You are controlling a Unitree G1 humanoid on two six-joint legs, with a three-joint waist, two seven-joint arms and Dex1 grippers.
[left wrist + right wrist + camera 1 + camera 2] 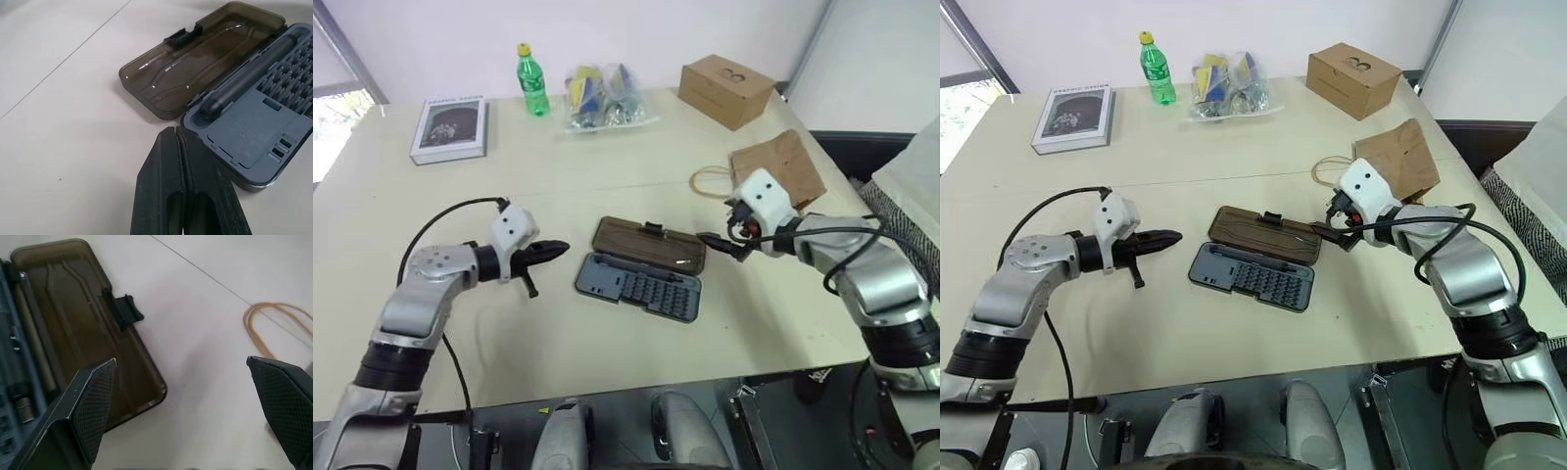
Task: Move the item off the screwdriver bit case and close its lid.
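Screwdriver bit case, frame centre, lies open; its lid lies flat behind the tray. The paper bag rests clear, upper right. My right gripper, fingers apart, should hook the lid's far edge; my left gripper, fingers together, hovers left of the tray.

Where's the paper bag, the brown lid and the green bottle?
paper bag (1402, 157), right eye view, middle of its flat brown side.
lid (648, 246), left eye view, middle of the open smoky panel.
green bottle (532, 88), left eye view, its body.
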